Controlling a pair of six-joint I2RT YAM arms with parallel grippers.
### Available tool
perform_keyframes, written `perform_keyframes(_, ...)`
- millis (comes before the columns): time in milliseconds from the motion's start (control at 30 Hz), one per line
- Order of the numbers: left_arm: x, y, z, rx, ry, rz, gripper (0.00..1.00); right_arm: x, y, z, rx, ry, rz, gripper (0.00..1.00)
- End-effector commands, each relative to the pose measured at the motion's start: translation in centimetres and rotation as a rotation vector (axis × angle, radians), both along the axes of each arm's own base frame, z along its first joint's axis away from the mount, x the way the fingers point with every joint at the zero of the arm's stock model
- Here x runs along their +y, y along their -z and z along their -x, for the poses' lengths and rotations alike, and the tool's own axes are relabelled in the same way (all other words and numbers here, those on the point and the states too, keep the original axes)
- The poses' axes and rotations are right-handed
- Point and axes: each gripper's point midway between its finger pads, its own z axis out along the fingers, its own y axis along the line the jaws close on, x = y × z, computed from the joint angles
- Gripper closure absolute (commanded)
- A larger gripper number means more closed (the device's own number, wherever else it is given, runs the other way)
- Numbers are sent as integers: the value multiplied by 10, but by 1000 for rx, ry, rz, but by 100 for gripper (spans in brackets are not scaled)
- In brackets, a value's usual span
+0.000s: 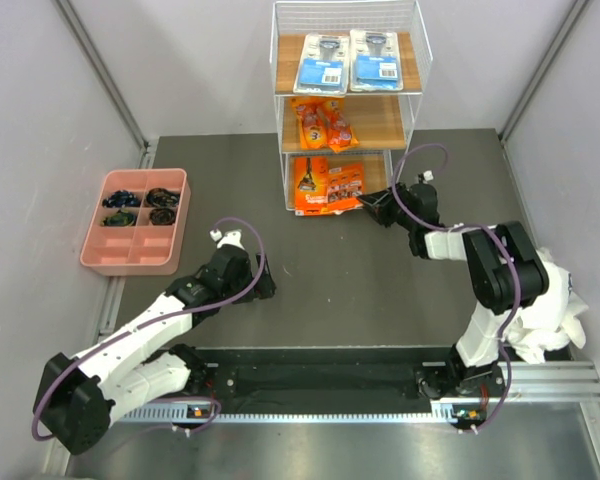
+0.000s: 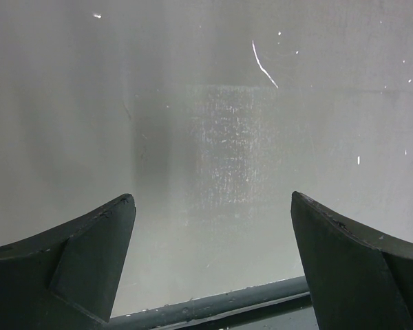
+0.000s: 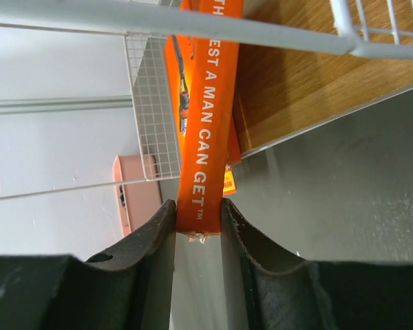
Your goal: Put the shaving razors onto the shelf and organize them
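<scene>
At the bottom board of the shelf, centre frame, my right hand is clamped on an orange razor pack.
The pack's long axis runs ahead into the shelf; left hand spread, lower left, farther off.

Six razor packs on the shelf: two blue blister packs on top, two orange pouches midway, one orange card and one long orange box lowest. One pink tray to its left.

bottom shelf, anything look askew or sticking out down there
Yes: one orange pack stands on its thin edge, pinched in the right end effector, its near end poking out past the shelf front, unlike the blue packs lying flat on top.
</scene>
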Motion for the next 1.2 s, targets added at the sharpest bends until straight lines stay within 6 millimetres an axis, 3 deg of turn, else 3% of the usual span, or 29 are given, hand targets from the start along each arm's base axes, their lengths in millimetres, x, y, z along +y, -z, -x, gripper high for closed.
perform_keyframes(0,-7,-16,-9,-43,15,28,1,-2,6,-11,28,18,8,100)
perform_keyframes(233,-7,-15,-8,-40,14,33,1,-9,22,-12,100,54,43,91)
perform_keyframes(400,-7,-14,-6,-37,14,38,1,-12,18,-10,97,63,58,63)
perform_keyframes(767,-7,-10,-2,-26,10,49,1,-17,15,1,134,62,111,24)
perform_keyframes(833,-8,-10,-2,-28,12,54,1,-19,16,5,137,61,129,1)
perform_keyframes(1067,-10,-7,0,-16,17,66,1,-12,11,25,121,31,161,2)
perform_keyframes(1133,-10,-7,0,-15,16,67,1,-7,13,30,124,24,160,9)
perform_keyframes(1167,-10,-6,1,-12,15,68,1,-1,14,33,124,13,157,17)
